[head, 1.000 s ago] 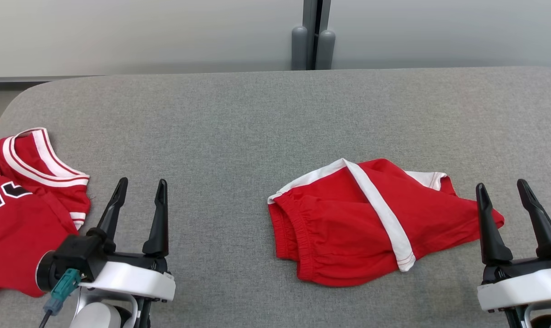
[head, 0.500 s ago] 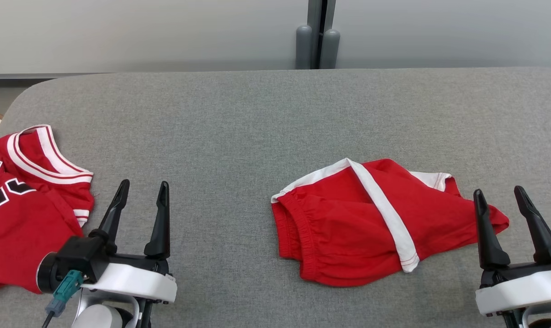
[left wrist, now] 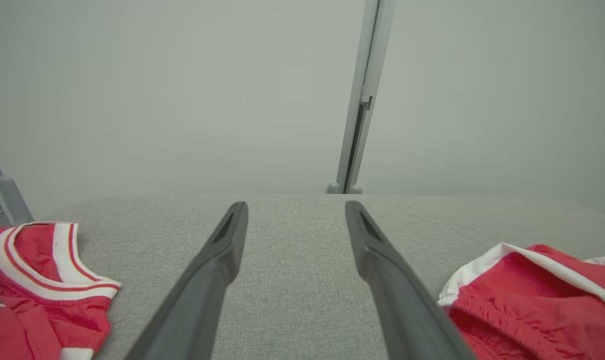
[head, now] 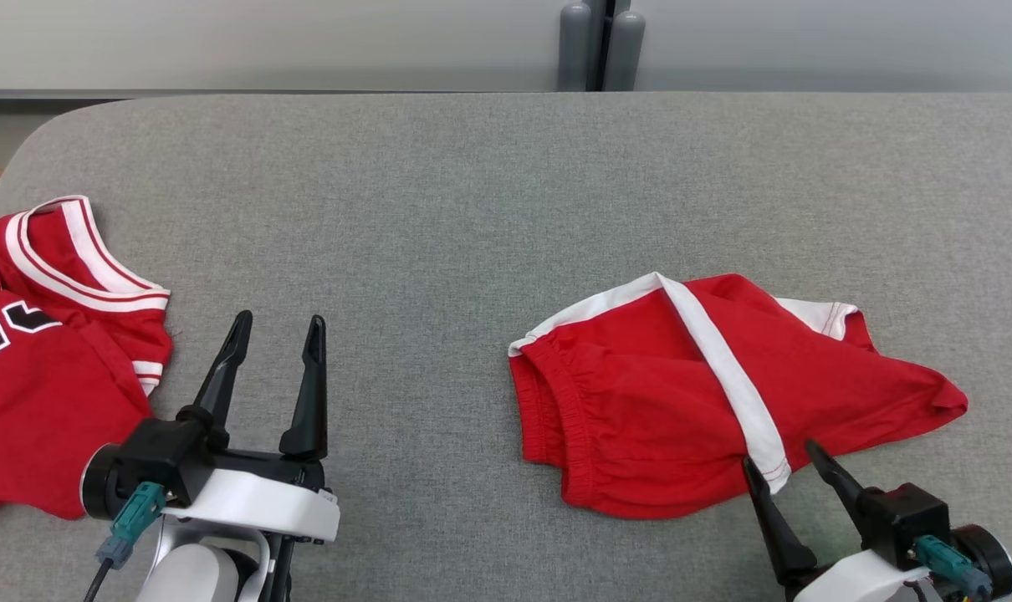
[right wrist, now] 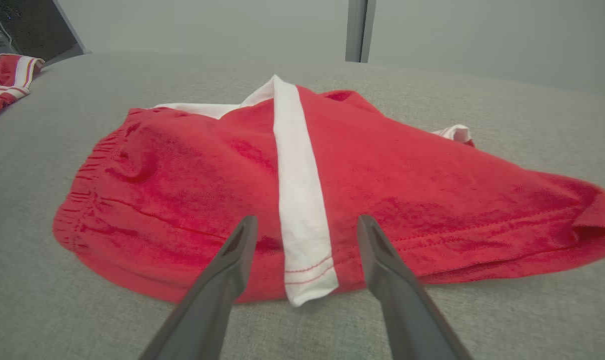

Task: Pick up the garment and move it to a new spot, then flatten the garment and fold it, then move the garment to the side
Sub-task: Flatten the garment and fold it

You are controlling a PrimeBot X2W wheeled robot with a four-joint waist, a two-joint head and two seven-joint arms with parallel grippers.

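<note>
the table (head: 439,209) wears a grey woven cloth, matt and slightly coarse. the shorts (head: 640,401) are soft red cloth, matt with a faint nap, their white stripe (head: 718,368) smoother with a stitched end. the jersey (head: 46,401) looks a thinner fabric with a slight sheen. the left gripper (head: 278,319) and right gripper (head: 779,452) have dark matt plastic fingers (head: 309,393); the white wrist shell (head: 255,506) is smooth and glossy
</note>
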